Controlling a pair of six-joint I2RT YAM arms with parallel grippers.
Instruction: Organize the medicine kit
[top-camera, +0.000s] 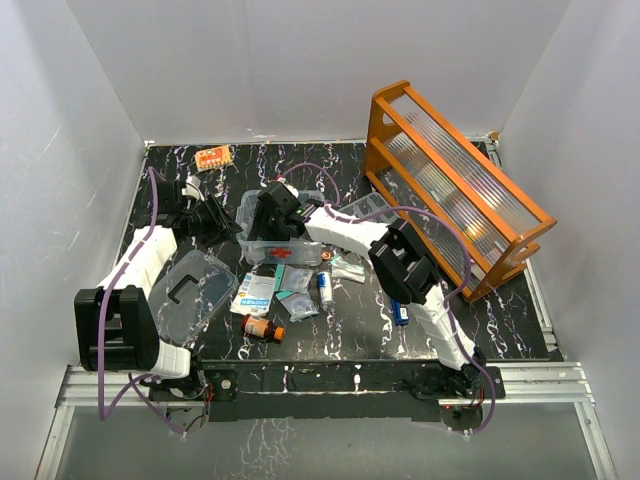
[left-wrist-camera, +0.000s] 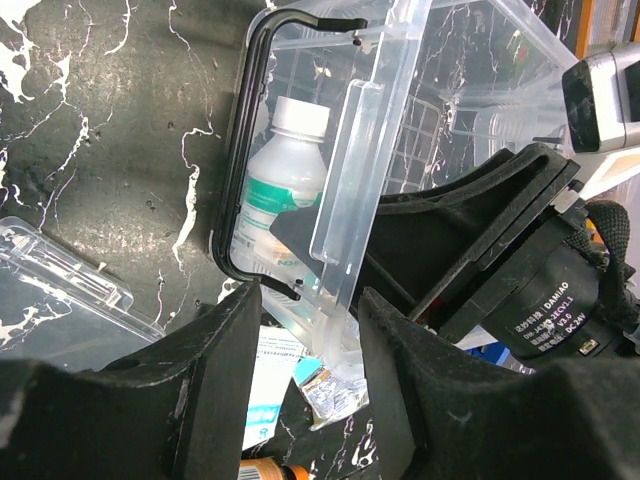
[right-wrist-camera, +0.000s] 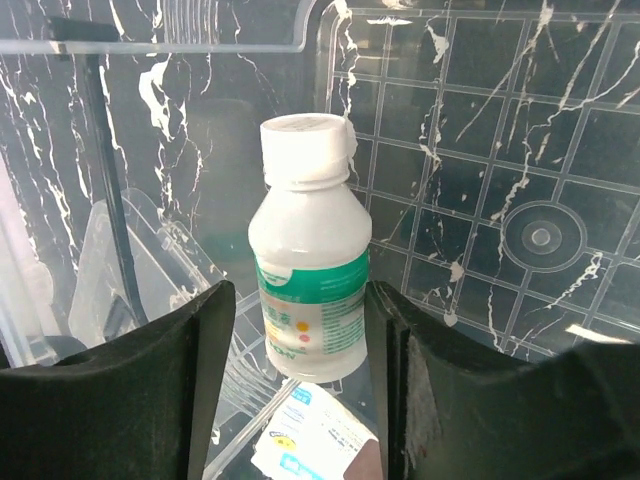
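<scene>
Near the medicine kit (top-camera: 283, 254), loose packets (top-camera: 297, 301)

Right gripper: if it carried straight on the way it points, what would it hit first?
The white, green-labelled bottle, sitting between the right gripper's fingers, probably comes first; the medicine kit's clear floor lies behind it. Depth is hard to judge.

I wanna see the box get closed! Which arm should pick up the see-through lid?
Probably left. The lid lies beside the left arm. The right arm reaches across into the box, its jaws either side of the white bottle.
</scene>
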